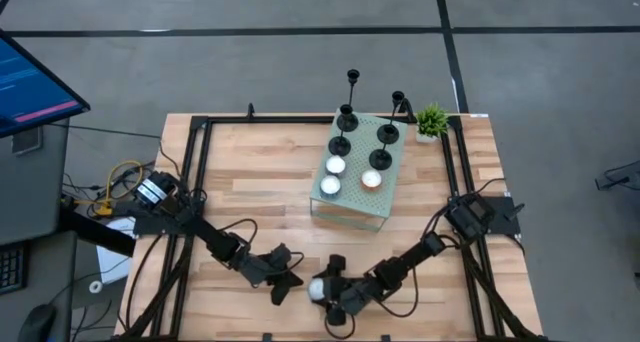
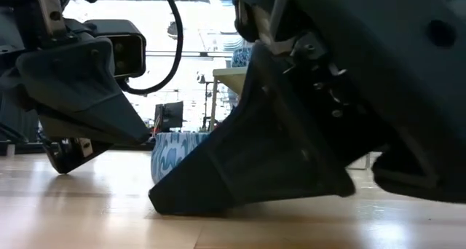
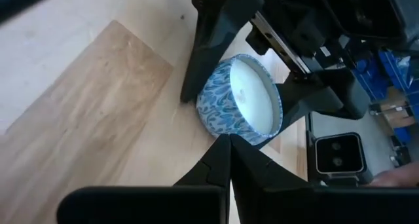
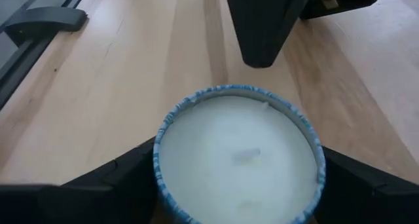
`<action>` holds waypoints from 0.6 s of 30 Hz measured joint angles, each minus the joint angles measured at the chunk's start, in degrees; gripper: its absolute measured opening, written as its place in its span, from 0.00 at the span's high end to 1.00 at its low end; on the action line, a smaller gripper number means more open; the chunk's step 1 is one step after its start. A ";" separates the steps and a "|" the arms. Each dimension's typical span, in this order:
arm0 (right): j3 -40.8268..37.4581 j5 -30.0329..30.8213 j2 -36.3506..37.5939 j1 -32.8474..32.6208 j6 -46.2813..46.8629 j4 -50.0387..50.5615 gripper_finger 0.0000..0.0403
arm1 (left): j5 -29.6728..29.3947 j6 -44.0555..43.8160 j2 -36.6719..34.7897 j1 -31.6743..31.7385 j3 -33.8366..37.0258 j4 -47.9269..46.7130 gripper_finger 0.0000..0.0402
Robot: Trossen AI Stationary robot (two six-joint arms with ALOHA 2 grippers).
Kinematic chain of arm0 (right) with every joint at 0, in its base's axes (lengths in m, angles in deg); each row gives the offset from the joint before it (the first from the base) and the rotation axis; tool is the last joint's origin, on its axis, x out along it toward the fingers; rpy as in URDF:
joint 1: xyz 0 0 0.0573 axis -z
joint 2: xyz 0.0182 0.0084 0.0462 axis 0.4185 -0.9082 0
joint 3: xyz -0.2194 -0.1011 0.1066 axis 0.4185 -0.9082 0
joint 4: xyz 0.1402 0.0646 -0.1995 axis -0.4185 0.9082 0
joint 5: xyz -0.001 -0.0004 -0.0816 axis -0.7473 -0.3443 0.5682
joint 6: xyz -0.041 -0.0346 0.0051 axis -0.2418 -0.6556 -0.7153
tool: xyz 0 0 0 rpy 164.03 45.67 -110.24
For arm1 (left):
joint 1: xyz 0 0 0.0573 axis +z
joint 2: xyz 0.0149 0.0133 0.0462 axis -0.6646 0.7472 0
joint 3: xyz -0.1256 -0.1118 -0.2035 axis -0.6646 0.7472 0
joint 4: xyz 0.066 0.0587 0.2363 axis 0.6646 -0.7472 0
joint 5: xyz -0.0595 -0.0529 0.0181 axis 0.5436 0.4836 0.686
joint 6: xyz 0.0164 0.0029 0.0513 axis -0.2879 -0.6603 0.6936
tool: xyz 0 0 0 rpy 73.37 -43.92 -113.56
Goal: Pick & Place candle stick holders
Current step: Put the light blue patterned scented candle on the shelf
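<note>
Several black candle stick holders (image 1: 385, 147) stand by their disc bases at the far end of the pale green tray (image 1: 352, 214). None is near a gripper. At the table's near edge a round candle in a blue-patterned tin (image 4: 239, 152) (image 1: 317, 288) sits on the wood. My right gripper (image 4: 239, 168) (image 1: 326, 287) reaches in from the right, with a finger on either side of the tin. My left gripper (image 3: 229, 142) (image 1: 290, 279) is shut, and its tips are close by the tin's left side. My right gripper has the tin's round wall (image 4: 158, 166) between its two fingers, one on each opposite side. The fingers come slanting down from the table's right. The tin stands upright with its bottom on the table. My left gripper's shut tips (image 3: 221, 152) point at the tin's wall (image 3: 222, 126); I cannot tell whether they touch it.
White tealights (image 1: 331, 175) lie on the tray's near half, and one of them (image 1: 371, 179) has an orange rim. A small green potted plant (image 1: 432, 120) stands at the far right corner. Bare wood stretches between the tray and the grippers. A black frame rail runs along the table's sides.
</note>
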 joint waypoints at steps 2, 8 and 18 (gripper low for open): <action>0.00 -0.44 0.00 0.32 -0.02 0.26 0.26 | -0.13 0.56 0.12 0.02 -0.03 0.01 0.99; 0.00 -0.84 0.22 0.53 0.37 0.30 0.29 | 0.27 1.21 -0.02 0.00 -0.03 -0.20 0.99; -0.13 -0.62 6.09 -0.52 4.26 5.19 0.28 | 1.54 3.01 -5.82 0.00 0.34 -1.47 0.99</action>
